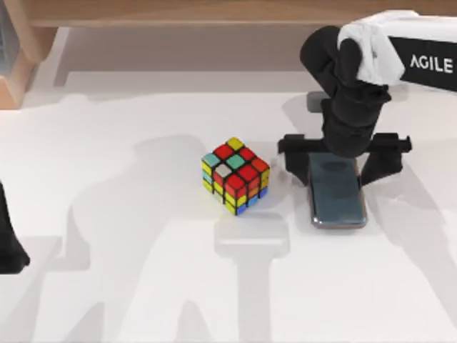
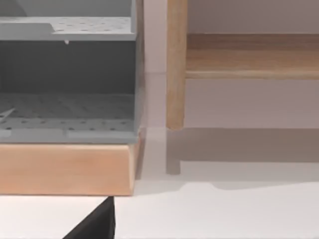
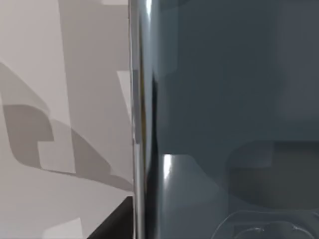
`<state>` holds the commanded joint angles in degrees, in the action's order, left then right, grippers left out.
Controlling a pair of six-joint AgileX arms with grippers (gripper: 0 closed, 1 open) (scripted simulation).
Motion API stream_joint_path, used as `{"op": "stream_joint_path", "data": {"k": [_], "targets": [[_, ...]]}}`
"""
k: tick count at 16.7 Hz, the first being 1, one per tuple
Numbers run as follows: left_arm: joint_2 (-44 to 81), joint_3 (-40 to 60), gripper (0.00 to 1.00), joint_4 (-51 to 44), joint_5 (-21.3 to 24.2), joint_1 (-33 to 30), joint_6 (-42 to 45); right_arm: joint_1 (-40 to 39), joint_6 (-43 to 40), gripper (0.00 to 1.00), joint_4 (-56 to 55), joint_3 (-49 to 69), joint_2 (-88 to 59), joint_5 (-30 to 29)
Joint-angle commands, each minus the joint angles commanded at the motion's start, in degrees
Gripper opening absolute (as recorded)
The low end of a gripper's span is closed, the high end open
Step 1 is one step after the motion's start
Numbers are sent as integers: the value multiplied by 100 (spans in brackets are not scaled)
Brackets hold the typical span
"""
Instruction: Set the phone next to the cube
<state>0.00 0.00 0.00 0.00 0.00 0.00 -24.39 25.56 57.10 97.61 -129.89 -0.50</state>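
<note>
Right gripper (image 1: 344,156) hangs directly over the far end of the phone (image 1: 337,191), its two fingers closed so that one touches each long edge, as far as the top view tells. That phone lies flat on the white counter (image 1: 128,214), its long axis running toward and away from the wooden shelf at the back, just right of the cube (image 1: 235,176) with a strip of bare counter between them. From the right wrist view the phone (image 3: 224,99) looks like a glossy, hard slab with a rounded, polished rim, so I judge it stiff, fairly light, and slippery. Little of its height stands above the counter, so the fingers need to be low and closed across the narrow width, squarely on the two long edges. Meanwhile the left gripper (image 1: 8,246) sits parked at the counter's left edge.
</note>
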Motion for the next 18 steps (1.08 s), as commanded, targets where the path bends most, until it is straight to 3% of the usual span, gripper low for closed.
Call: {"op": "stream_joint_path", "data": {"k": [1, 14, 18], "targets": [[0, 0, 100, 0, 0, 0, 0, 0, 0, 0, 0, 0, 0, 0], [0, 0, 100, 0, 0, 0, 0, 0, 0, 98, 0, 0, 0, 0], [0, 0, 100, 0, 0, 0, 0, 0, 0, 100, 0, 0, 0, 0]]}}
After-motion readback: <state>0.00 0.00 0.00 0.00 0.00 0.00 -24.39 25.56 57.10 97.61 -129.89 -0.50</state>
